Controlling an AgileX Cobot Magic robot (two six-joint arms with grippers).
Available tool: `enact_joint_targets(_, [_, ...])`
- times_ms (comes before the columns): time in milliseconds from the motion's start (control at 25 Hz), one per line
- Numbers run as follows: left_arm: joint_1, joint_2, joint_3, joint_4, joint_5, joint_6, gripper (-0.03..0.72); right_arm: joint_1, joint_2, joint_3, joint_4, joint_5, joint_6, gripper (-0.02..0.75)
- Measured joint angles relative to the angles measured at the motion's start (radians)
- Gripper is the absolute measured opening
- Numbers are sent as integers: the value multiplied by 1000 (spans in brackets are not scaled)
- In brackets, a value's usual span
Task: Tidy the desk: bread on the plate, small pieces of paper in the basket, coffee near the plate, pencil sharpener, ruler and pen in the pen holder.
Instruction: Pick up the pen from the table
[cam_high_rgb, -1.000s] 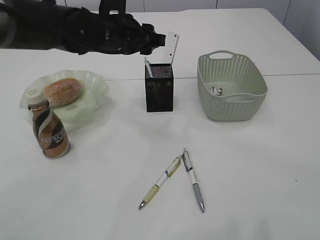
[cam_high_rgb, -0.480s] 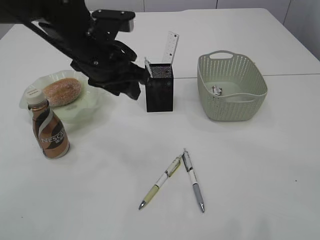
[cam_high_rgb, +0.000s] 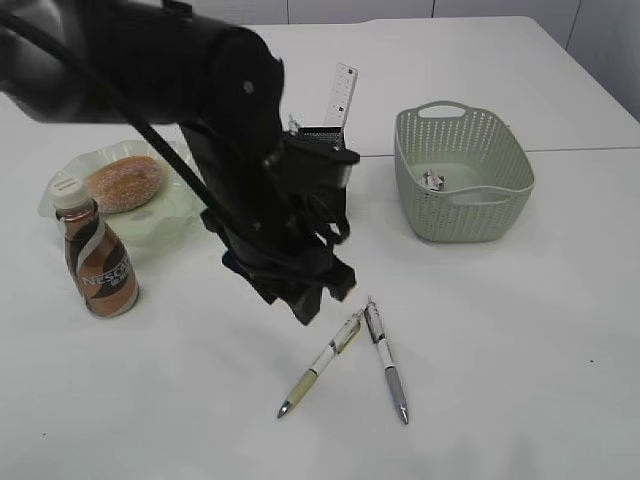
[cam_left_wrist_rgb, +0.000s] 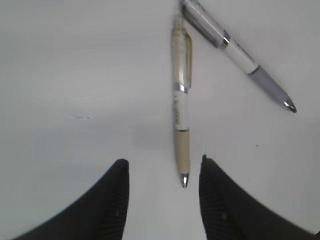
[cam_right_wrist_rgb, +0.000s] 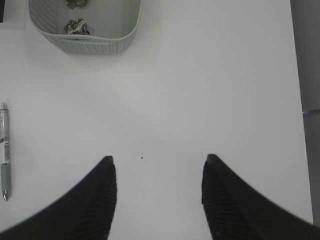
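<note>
Left gripper (cam_left_wrist_rgb: 161, 172): its two black fingers are standing apart with nothing between them, hanging over the white desk (cam_high_rgb: 520, 330) close to the tip end of the cream pen (cam_left_wrist_rgb: 180, 107); the pen's metal point is lying just in front of the gap, nearer the right finger.
Left arm (cam_high_rgb: 230, 130): it is reaching down across the middle of the desk, covering much of the pen holder (cam_high_rgb: 335, 175) from the outside camera.
Right gripper (cam_right_wrist_rgb: 159, 172): its fingers are also standing apart and holding nothing, hovering above bare tabletop, well away from the basket (cam_right_wrist_rgb: 95, 45).
Pens: the cream pen and the grey pen (cam_high_rgb: 386, 362) are lying on the desk in a V, their upper ends touching or nearly so, tips pointing apart.
Ruler (cam_high_rgb: 340, 97): it is standing tilted in the pen holder, sticking out above the rim.
Bread (cam_high_rgb: 124, 182): it is sitting on the green plate (cam_high_rgb: 195, 175).
Coffee (cam_high_rgb: 97, 257): the bottle is standing upright just in front of the plate.
Basket: it is sitting on the right of the desk with small crumpled paper scraps (cam_right_wrist_rgb: 76, 25) lying inside.
</note>
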Motion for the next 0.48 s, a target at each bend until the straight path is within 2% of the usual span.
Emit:
enact_joint_targets(200, [-61,72,0,-2,0,2,340,0,0,0,0,0,0,405])
enact_joint_targets(480, [-71,116,0,-5,-52,2,332,0,0,0,0,0,0,405])
